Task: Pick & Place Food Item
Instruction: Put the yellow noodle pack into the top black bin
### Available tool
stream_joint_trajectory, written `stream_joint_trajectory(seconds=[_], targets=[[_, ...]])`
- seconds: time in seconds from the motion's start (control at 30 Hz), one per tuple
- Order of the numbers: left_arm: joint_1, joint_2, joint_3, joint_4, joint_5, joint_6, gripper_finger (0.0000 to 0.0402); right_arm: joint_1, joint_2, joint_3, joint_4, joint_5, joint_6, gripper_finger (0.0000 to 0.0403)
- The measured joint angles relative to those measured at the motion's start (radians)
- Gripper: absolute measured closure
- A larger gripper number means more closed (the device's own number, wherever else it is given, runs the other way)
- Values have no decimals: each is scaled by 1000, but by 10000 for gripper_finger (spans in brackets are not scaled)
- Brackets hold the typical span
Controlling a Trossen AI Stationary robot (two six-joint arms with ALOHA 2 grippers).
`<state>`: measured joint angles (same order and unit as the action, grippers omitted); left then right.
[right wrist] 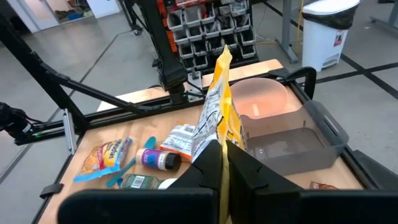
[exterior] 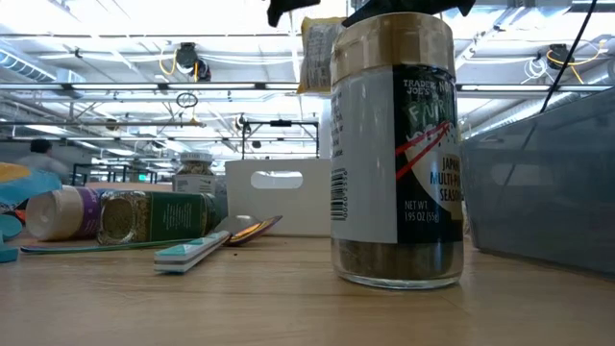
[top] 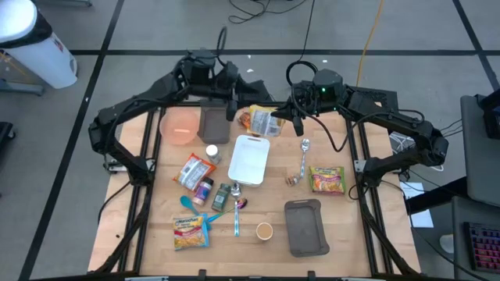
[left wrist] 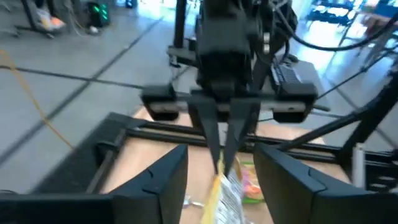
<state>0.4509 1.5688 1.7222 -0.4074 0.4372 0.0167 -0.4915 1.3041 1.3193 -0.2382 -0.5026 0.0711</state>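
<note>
A yellow-and-white food packet (top: 262, 121) hangs in the air over the table's far middle. It also shows high up in the low view (exterior: 315, 53). My right gripper (top: 291, 117) is shut on it from the right. My left gripper (top: 233, 108) stands just left of the packet with its fingers open. In the left wrist view the left gripper (left wrist: 221, 158) has a finger on either side of the packet (left wrist: 227, 196) and touches nothing. My right gripper pinches the packet's upper end (left wrist: 219, 167) between its two shut fingers (left wrist: 239, 127). It comes roughly level from the table's right side, tipped a little downward. The packet stands edge-on in the hold (right wrist: 217, 118), hangs below the fingers and is clear of the table.
A pink bowl (top: 180, 125) and a grey bin (top: 214, 121) sit under the left arm. Nearer lie a white bin (top: 250, 158), a spoon (top: 305, 152), noodle packets (top: 326, 178), spice jars (top: 221, 195), a cup (top: 264, 230) and a grey tray (top: 305, 226).
</note>
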Motion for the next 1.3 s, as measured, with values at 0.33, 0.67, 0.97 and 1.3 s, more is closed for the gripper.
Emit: stream_joint_trajectory(seconds=[0.33, 0.67, 0.97, 1.3], targets=[[5, 140, 337, -368, -4, 125, 212, 8, 17, 0, 60, -42, 31, 403], [-2, 291, 555, -564, 34, 166, 238, 18, 70, 1, 100, -81, 63, 403], [-12, 301, 560, -643, 51, 170, 254, 43, 121, 1, 139, -125, 69, 403], [-19, 311, 559, -718, 34, 187, 254, 43, 156, 49, 174, -156, 69, 403]])
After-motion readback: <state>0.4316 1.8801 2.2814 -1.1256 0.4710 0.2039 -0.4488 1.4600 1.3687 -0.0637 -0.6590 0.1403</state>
